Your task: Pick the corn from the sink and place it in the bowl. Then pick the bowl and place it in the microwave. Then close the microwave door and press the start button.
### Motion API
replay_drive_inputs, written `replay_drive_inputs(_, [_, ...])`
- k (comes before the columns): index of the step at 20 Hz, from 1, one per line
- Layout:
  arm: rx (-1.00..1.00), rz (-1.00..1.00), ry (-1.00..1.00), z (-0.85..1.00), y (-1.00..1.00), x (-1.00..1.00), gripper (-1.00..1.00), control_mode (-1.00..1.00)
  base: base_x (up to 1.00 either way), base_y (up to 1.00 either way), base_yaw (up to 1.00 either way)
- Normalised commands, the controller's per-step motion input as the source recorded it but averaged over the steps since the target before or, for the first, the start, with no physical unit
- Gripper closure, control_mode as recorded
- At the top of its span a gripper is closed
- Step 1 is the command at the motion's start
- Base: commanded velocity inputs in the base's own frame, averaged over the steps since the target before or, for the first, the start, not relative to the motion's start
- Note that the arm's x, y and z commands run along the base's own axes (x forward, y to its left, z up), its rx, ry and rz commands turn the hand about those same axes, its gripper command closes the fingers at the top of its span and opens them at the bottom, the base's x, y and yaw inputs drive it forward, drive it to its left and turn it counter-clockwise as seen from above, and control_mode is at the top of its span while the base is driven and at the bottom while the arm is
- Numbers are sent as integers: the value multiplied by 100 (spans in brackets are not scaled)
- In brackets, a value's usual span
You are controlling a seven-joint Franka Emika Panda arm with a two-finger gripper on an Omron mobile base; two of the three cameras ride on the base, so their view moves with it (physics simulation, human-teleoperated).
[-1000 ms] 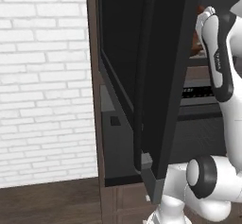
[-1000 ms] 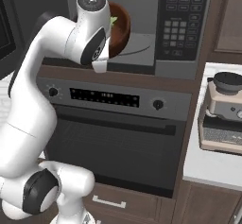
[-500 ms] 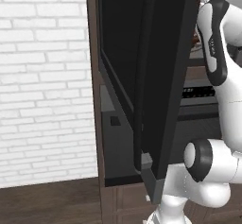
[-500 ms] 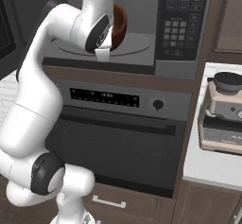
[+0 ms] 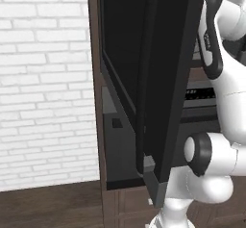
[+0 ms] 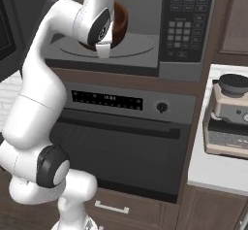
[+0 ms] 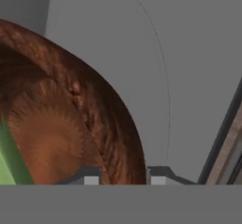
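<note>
The reddish-brown wooden bowl (image 6: 120,22) is inside the open microwave (image 6: 145,54), over its round grey turntable (image 6: 135,52); whether it rests on the turntable I cannot tell. In the hand view my gripper (image 7: 124,176) is shut on the bowl's rim (image 7: 113,124), one fingertip (image 7: 91,176) inside and the other outside. The corn's green husk (image 7: 8,164) lies in the bowl at the lower left. The microwave door (image 5: 158,78) stands swung wide open to the left, and its edge (image 6: 7,30) also shows in the right base view.
The microwave's keypad (image 6: 186,26) is right of the cavity. Below is the grey oven (image 6: 121,141) with a display strip and a knob (image 6: 162,107). A coffee machine (image 6: 231,115) stands on the white counter at the right. A white brick wall (image 5: 43,78) lies left.
My arm has risen and pushed the bowl deeper into the microwave cavity. The hand now hides most of the bowl and the corn's green tip in the right base view.
</note>
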Motion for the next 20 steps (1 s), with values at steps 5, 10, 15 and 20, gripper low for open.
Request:
replay_drive_inputs(5, [0, -2, -3, 0, 3, 2, -100, -100, 0, 0, 0])
replay_drive_inputs(10, [0, -3, -12, 9, 3, 0, -100, -100, 0, 0, 0])
replay_drive_inputs(15, [0, -4, -12, 10, 0, -13, -100, -100, 0, 0, 0])
replay_drive_inputs(20, [0, -2, -6, -11, 1, -64, -100, -100, 0, 0, 0])
